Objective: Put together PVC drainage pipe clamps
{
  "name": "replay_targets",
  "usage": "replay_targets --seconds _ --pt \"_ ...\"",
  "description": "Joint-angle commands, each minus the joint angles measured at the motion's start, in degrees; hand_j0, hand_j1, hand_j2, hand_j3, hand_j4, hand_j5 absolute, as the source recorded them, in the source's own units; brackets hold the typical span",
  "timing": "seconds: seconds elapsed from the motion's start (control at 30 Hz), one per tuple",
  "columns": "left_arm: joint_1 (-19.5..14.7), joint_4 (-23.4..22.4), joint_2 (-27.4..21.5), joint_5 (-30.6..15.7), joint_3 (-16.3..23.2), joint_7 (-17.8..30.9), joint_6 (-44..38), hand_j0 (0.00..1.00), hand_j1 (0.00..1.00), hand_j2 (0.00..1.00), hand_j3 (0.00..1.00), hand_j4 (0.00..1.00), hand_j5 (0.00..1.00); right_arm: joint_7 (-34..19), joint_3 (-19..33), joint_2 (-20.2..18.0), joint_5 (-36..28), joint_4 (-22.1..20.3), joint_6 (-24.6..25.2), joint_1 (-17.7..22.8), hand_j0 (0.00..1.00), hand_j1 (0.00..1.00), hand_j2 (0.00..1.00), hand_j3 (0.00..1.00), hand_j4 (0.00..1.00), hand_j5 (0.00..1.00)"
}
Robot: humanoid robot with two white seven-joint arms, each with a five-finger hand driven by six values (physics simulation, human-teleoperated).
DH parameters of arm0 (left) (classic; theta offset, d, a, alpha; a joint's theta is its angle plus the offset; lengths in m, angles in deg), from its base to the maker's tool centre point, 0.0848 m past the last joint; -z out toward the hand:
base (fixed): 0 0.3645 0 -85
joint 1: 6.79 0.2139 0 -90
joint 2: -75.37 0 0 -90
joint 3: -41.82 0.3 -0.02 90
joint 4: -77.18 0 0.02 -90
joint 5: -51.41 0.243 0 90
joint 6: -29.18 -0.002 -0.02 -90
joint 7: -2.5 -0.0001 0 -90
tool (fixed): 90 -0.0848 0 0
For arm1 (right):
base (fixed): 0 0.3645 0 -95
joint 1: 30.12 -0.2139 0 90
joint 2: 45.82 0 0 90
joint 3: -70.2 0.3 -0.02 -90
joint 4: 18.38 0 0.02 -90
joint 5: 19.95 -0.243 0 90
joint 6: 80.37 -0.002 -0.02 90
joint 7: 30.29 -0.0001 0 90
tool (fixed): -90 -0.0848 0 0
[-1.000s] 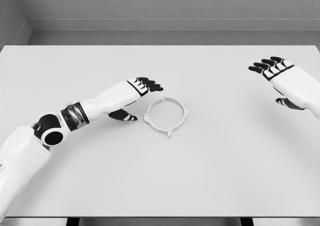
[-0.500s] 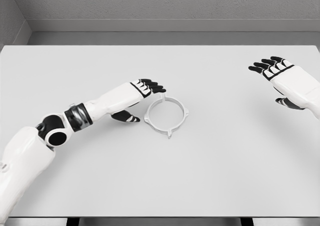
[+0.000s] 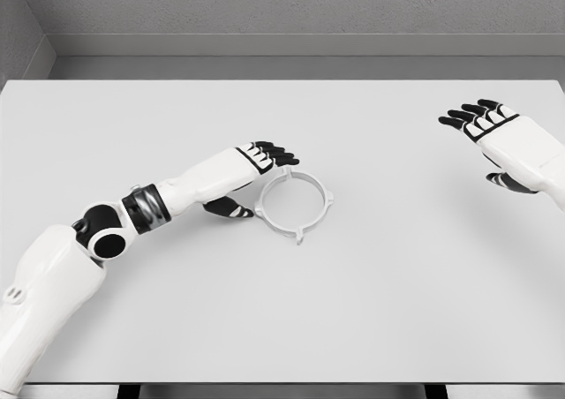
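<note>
Presently listed: one white table (image 3: pixel 397 311), matte and pale grey-white, filling most of the head view, its far edge meeting a grey wall. Item one, pipe clamp ring (image 3: pixel 294 202): a white circular band with small tabs projecting from its rim, lying flat on the table at about the surface's centre, roughly midway between the near and far edges. Item two, left hand (image 3: pixel 252 176): white with black fingers, its arm reaching in from the near left corner and crossing the table diagonally. The fingers (image 3: pixel 275 155) are extended and held close together, only slightly bent, hanging over the ring's far-left rim; the thumb (image 3: pixel 231 209) points out below them, just beside the ring's left side. Fingers and thumb are apart and nothing is clasped between them; whether any fingertip actually touches the rim cannot be told from this view. Item three, right hand (image 3: pixel 494 139): raised near the right edge of the table toward the far side, well apart from the ring, fingers spread loosely with the thumb below, holding nothing.
</note>
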Motion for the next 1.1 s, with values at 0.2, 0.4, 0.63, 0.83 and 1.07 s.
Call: replay_targets --seconds 0.2,0.4,0.63,0.83,1.07 --pt "0.00 -0.68 1.12 -0.32 -0.04 -0.02 -0.06 1.00 1.00 1.00 1.00 1.00 1.00 0.03 0.02 -0.04 -0.34 -0.02 0.12 0.00 1.00 1.00 1.00 1.00 1.00 1.00" --pt "0.00 -0.68 2.44 0.91 -0.12 -0.02 -0.06 1.00 1.00 1.00 1.00 1.00 1.00 0.03 0.02 -0.04 -0.34 -0.11 0.12 0.00 1.00 1.00 1.00 1.00 1.00 1.00" --pt "-0.09 -0.85 2.53 1.26 -0.21 -0.02 -0.06 1.00 1.00 1.00 1.00 1.00 1.00 0.03 0.02 -0.04 -0.34 -0.11 0.12 0.00 1.00 1.00 1.00 1.00 1.00 1.00" --pt "0.09 -0.85 1.83 0.99 -0.48 -0.02 -0.06 1.00 1.00 1.00 1.00 1.00 1.00 0.03 0.02 -0.04 -0.34 -0.02 0.12 0.09 1.00 1.00 1.00 1.00 1.00 1.00" --pt "-0.79 -0.06 -8.18 -4.28 -1.70 -0.45 -0.06 1.00 1.00 1.00 1.00 1.00 1.00 0.03 0.02 -0.04 -0.34 -0.02 0.12 0.09 1.00 1.00 1.00 1.00 1.00 1.00"
